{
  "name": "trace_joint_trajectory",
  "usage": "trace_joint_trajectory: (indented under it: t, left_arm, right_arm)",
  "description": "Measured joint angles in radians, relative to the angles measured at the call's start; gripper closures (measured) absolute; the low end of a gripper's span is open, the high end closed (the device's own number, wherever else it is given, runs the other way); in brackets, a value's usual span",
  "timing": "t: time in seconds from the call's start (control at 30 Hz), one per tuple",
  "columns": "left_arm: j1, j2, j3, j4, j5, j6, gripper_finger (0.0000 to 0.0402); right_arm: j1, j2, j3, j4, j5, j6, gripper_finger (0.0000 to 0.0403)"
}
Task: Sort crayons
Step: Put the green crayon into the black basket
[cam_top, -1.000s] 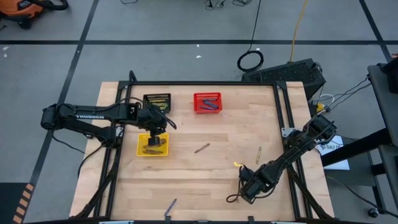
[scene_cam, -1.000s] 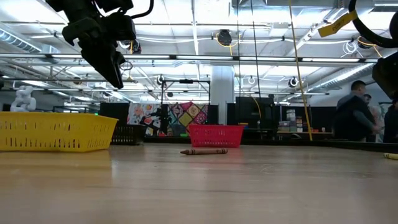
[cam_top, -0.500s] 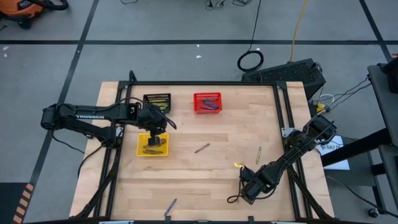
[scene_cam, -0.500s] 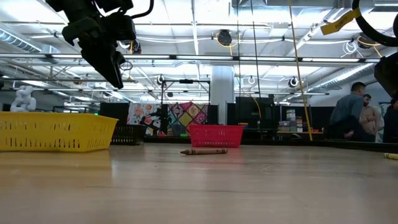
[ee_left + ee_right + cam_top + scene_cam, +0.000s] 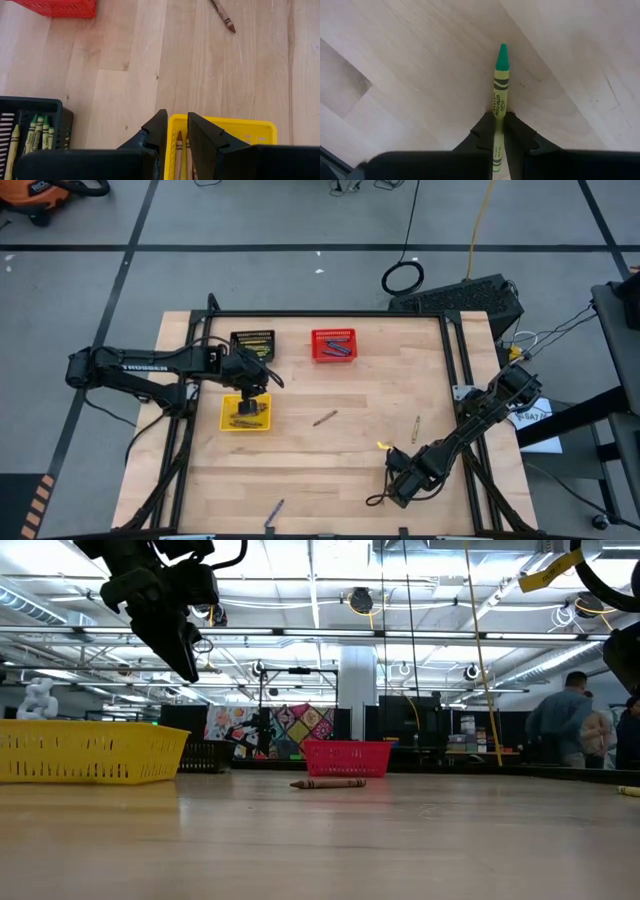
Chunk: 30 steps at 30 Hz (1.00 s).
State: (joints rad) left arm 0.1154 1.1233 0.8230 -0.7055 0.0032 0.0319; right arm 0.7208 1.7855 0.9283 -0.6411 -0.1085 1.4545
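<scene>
Right wrist view showed the right gripper (image 5: 498, 131) clenched around the lower end of a green crayon (image 5: 499, 85), its tip pointing out over the table (image 5: 410, 75). Light, stiff and waxy, it seemed liable to pivot; mid-length looked safer. The left gripper (image 5: 176, 131) hung parted, empty, above the yellow basket (image 5: 250, 131).
</scene>
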Motion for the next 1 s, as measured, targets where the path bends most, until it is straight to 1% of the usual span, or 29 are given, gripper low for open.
trace_joint_trajectory:
  t: [0.2,0.27,0.33,0.43,0.47,0.53,0.63,0.73,0.87,1.0]
  left_arm:
    - [0.0,0.0,-0.006,0.015,0.0,0.0,0.0326]
    - [0.0,0.0,-0.031,0.06,0.007,-0.001,0.0326]
    - [0.0,0.0,-0.063,0.105,0.043,-0.001,0.0326]
    - [0.0,0.0,-0.123,0.225,0.096,-0.017,0.0326]
    - [0.0,0.0,-0.141,0.258,0.104,-0.029,0.0326]
    - [0.0,0.001,-0.167,0.328,0.114,-0.051,0.0326]
    - [-0.01,0.0,-0.187,0.388,0.121,-0.053,0.0326]
    - [-0.032,0.001,-0.191,0.426,0.133,-0.054,0.0326]
    - [-0.074,0.001,-0.191,0.506,0.204,-0.064,0.0326]
    - [-0.124,0.003,-0.191,0.596,0.21,-0.079,0.0326]
  right_arm:
    - [0.0,0.004,0.043,-0.024,0.01,0.002,0.04]
    - [0.0,0.007,0.075,-0.05,0.025,-0.001,0.0401]
    - [0.0,0.008,0.108,-0.07,0.04,-0.011,0.0401]
    - [0.001,0.012,0.157,-0.104,0.084,-0.035,0.0402]
    - [0.002,0.013,0.169,-0.106,0.109,-0.042,0.0402]
    - [-0.002,0.014,0.202,-0.088,0.216,-0.058,0.0402]
    - [-0.013,0.014,0.234,-0.086,0.32,-0.075,0.0402]
    - [-0.022,0.014,0.266,-0.071,0.369,-0.117,0.0403]
    - [-0.055,0.011,0.308,-0.081,0.473,-0.193,0.0403]
    - [-0.085,0.012,0.351,-0.046,0.565,-0.279,0.0403]
